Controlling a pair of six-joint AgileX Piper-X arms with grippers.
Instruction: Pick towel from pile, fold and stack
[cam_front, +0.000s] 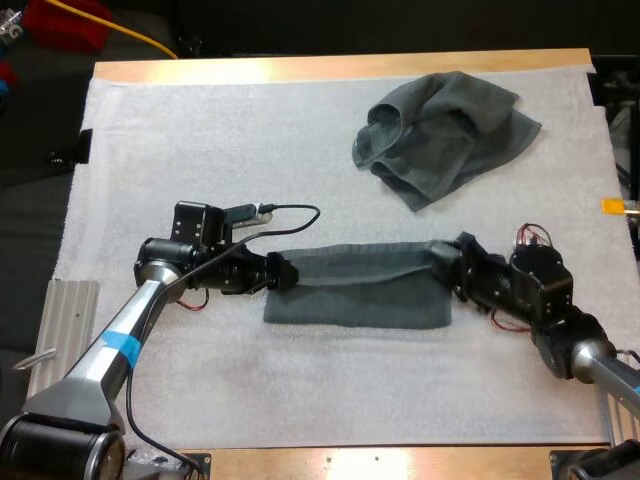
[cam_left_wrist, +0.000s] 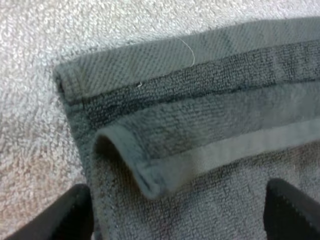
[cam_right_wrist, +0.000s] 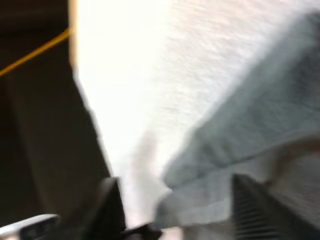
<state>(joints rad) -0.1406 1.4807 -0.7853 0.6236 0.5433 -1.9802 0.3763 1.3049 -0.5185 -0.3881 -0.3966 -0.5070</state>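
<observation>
White mat (cam_front: 300, 150) on a wood table (cam_front: 340, 68). The towel (cam_front: 355, 290) lies on the mat's near half as a long folded strip, running left to right between your two grippers.

Your left gripper (cam_front: 285, 272) sits low at the strip's left end. In the left wrist view its fingers (cam_left_wrist: 75, 217) are spread wide with flat cloth between them. Nothing is pinched, so it's open. The same view shows stacked folded layers at that end, one hem corner curled over on top, and a loose pale thread on the outer hem.

Your right gripper (cam_front: 448, 265) is at the strip's right end, where the cloth humps up against it. The right wrist view is smeared. Its fingers (cam_right_wrist: 252, 210) stand apart with the towel's edge between them and bare mat beside one finger, so it reads as open too, no squeeze on the cloth.

The crumpled towel (cam_front: 440, 135) is in a heap at the mat's far right, well apart from the strip and from both grippers.

A ribbed metal plate (cam_front: 70, 310) lies off the mat's left edge, near your left arm. A yellow cable (cam_front: 140, 35) shows in the dark beyond the table's far left corner.
</observation>
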